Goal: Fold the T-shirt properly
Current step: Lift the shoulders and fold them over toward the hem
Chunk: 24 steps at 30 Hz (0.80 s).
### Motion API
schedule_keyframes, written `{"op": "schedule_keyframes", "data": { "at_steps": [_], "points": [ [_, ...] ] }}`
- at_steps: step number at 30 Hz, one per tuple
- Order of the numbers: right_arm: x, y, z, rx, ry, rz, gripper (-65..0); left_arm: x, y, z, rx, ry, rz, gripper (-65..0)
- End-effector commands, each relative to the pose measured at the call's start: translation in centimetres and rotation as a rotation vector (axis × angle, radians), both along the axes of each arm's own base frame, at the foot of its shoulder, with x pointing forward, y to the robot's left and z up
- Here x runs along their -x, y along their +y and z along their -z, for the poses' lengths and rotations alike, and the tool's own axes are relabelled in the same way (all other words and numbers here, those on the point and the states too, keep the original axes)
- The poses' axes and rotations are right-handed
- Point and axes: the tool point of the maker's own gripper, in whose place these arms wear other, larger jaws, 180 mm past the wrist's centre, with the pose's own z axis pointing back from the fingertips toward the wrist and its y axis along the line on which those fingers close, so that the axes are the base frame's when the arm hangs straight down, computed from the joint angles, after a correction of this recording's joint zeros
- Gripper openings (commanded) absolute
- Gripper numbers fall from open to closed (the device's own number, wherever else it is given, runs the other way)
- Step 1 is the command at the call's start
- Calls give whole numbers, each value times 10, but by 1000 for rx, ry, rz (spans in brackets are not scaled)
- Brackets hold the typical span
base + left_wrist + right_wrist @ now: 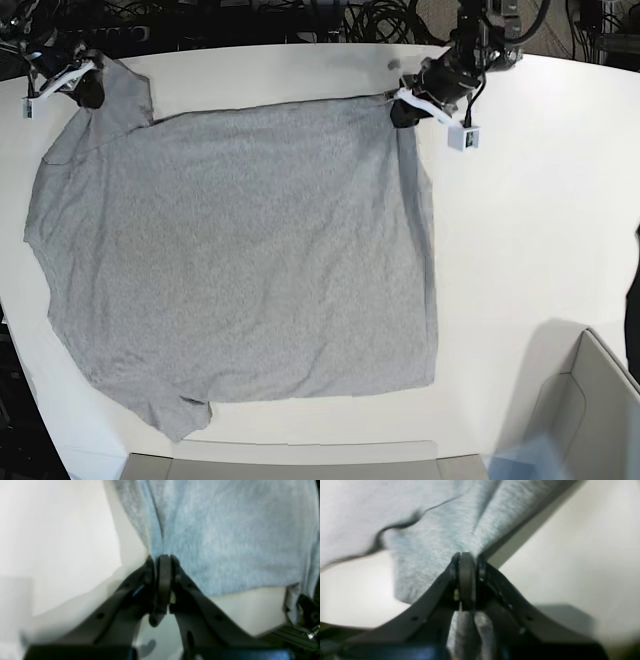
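The heather-grey T-shirt (240, 250) lies spread flat on the white table (540, 220), plain side up, with no lettering showing. In the base view my left gripper (398, 108) sits at the shirt's far right corner. My right gripper (88, 92) sits at its far left corner, by a sleeve. In the left wrist view the left gripper (163, 558) is shut, pinching the edge of the T-shirt (225, 542), which gathers into a crease at the tips. In the right wrist view the right gripper (467, 555) is shut on the T-shirt (432, 542), with a strip of cloth hanging between the fingers.
A grey bin (590, 400) stands at the table's near right corner. A flat grey tray edge (280, 465) runs along the front. Dark cables (300, 20) crowd the space behind the table's far edge. White tabletop lies to the right of the shirt.
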Motion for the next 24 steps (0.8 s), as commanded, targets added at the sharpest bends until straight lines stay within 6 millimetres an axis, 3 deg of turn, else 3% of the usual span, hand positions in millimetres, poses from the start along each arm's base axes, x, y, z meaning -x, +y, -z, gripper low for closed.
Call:
{"op": "schedule_keyframes", "data": {
  "at_steps": [1,4,9,11,17,24],
  "points": [
    [7,-14,-12,57,17,2,-650,-6,4,-16,-14,-58,21,-650],
    [10,-26,-35,123,7,15,-650,-3,14,-27,-49,-81,35,-650],
    [7,-43,-69,228,-28,21,-650,2,60,-30,-125,-74,-66,-650],
    [-1,-40,-81,258,-55,-3,-650,0,68,-37,-143,-95,-81,-650],
    [-25,-30,-106,310,-135,-43,-650,-1,56,-51,-130,-87,-33,-650],
    [-41,-46,-117,385,-117,-61,-650,-30,33,-61,-48,-129,-66,-650]
  ]
}}
